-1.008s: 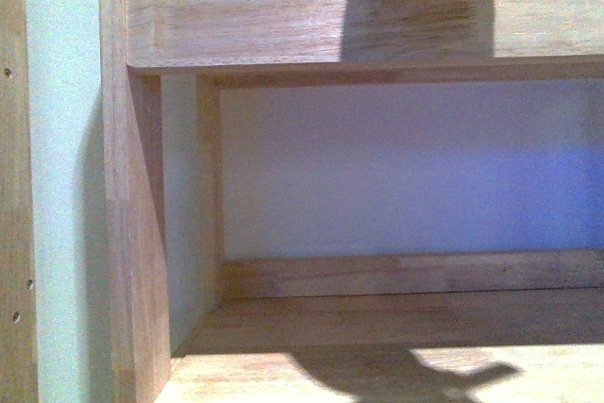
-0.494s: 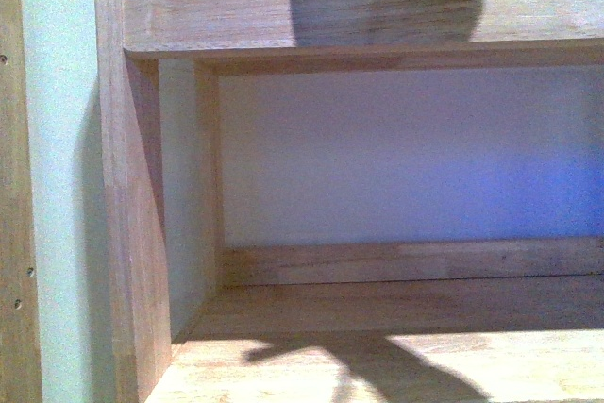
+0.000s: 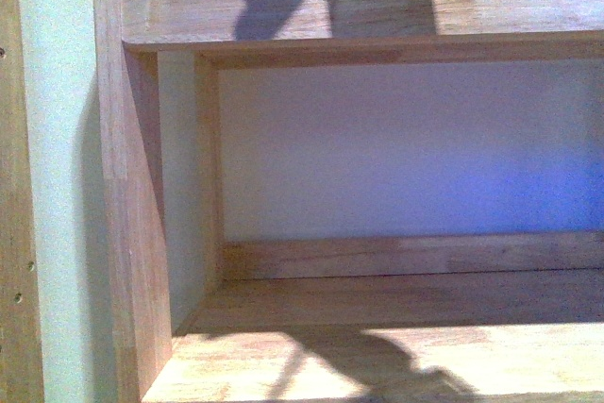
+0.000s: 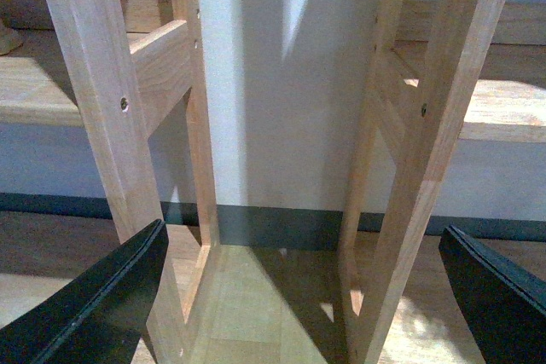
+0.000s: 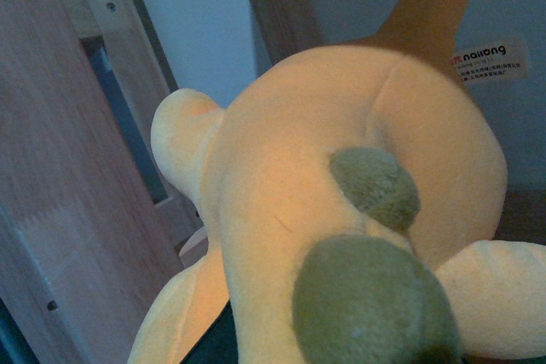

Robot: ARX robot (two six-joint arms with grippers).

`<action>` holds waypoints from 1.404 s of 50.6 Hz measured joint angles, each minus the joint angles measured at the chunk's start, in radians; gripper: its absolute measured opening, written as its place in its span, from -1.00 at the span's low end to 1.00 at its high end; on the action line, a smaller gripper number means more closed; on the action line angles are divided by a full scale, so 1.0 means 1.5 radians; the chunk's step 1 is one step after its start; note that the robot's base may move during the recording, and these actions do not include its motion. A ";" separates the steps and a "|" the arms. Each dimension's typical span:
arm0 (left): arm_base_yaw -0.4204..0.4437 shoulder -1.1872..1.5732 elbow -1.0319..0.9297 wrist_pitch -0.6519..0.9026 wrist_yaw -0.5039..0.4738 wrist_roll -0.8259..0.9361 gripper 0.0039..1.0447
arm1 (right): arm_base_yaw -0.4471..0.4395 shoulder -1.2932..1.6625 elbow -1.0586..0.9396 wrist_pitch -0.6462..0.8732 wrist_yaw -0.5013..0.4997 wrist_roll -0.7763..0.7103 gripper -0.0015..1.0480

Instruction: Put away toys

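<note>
My front camera is filled by a wooden shelf unit (image 3: 377, 356): pale, jointed planks with visible grain, a flat lower board lit in a bright patch, a thick upper board (image 3: 359, 2) across the top, and a smooth whitish back wall (image 3: 396, 148) between them. Soft-edged shadows fall across both boards; neither arm shows in this view. On the left wrist camera, the left end effector (image 4: 299, 296) stands with its two dark, matte, wedge-shaped fingers (image 4: 94, 304) wide apart and nothing between them. Beyond it stand two pairs of squared, light wooden uprights (image 4: 94, 100) with small screw holes, joined by short crosspieces, and behind them a white wall with a dark baseboard (image 4: 281, 223) above a wood-plank floor (image 4: 256, 296). The right wrist camera is almost wholly taken up by the plush toy (image 5: 281, 185), pressed right up against the right end effector: a rounded, fuzzy orange-yellow body with two raised, dark olive spots, stubby limbs sticking out and a small white sewn-in label (image 5: 488, 61). The end effector's own fingers are hidden behind the plush, so I cannot tell whether they are clamped on it. Wooden frame rails (image 5: 60, 125) with screws run just beside the toy.
</note>
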 joint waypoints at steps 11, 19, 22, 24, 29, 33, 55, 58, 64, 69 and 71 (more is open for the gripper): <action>0.000 0.000 0.000 0.000 0.000 0.000 0.89 | 0.003 0.055 0.038 0.012 0.006 0.029 -0.68; 0.000 0.000 0.000 0.000 0.000 0.000 0.89 | 0.010 0.073 0.058 0.016 0.016 0.031 -0.68; 0.000 0.000 0.000 0.000 0.000 0.000 0.89 | 0.013 0.082 0.068 0.014 0.019 0.031 -0.68; 0.000 0.000 0.000 0.000 0.000 0.000 0.89 | 0.015 0.087 0.073 0.013 0.019 0.031 -0.68; 0.000 0.000 0.000 0.000 0.000 0.000 0.89 | 0.019 0.104 0.096 0.009 0.023 0.031 -0.68; 0.000 0.000 0.000 0.000 0.000 0.000 0.89 | 0.021 0.119 0.117 0.002 0.026 0.030 -0.68; 0.000 0.000 0.000 0.000 0.000 0.000 0.89 | 0.024 0.197 0.251 -0.060 0.030 0.020 -0.43; 0.000 0.000 0.000 0.000 0.000 0.000 0.89 | 0.024 0.200 0.258 -0.062 0.029 0.018 -0.19; 0.000 0.000 0.000 0.000 0.000 0.000 0.89 | 0.026 0.198 0.255 -0.052 0.028 0.007 0.25; 0.000 0.000 0.000 0.000 0.000 0.000 0.89 | 0.026 0.184 0.230 -0.033 0.031 0.000 0.57; 0.000 0.000 0.000 0.000 0.000 0.000 0.89 | 0.025 0.174 0.216 -0.026 0.036 -0.008 0.73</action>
